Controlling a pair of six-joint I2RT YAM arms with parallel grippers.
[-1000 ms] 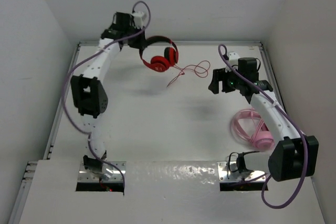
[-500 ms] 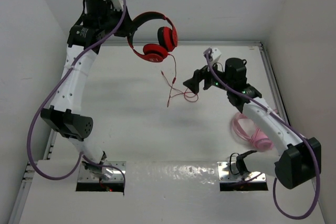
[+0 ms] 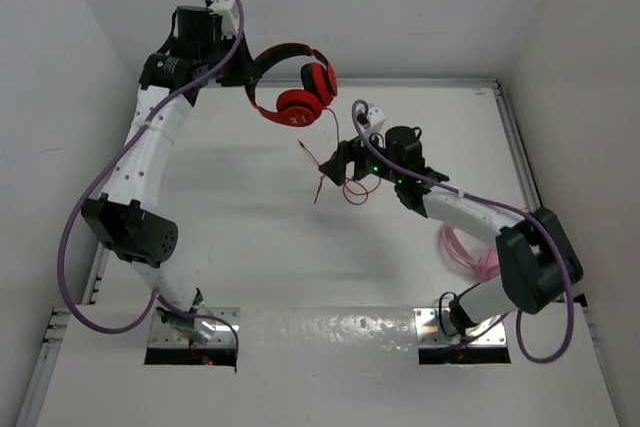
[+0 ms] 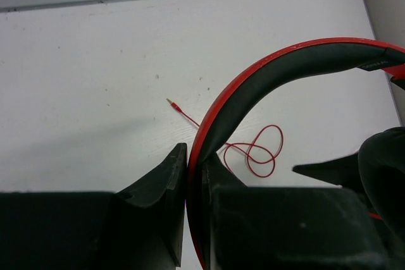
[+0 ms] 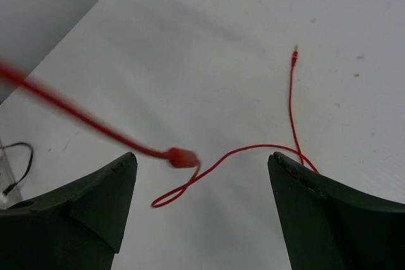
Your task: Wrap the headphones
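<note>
Headphones (image 3: 295,97) in my left claw (image 4: 194,156), above bench (image 3: 250,237) far side; cable (image 5: 240,151) loops on bench under my right claw (image 5: 199,159); pink headphones (image 3: 462,245) right.

Robotics test cell in a laboratory, not a home or shop. Plain white panels (image 3: 400,7) enclose a bare white table (image 3: 260,237) on three sides. The left arm (image 3: 140,162) and right arm (image 3: 465,212) stand on metal base plates (image 3: 195,332) at its near edge, with loose purple cables (image 3: 63,247) looping alongside.

arms (image 3: 150,147): 2, white links | joints (image 3: 130,232): black | cables (image 3: 62,252): purple, looping
</note>
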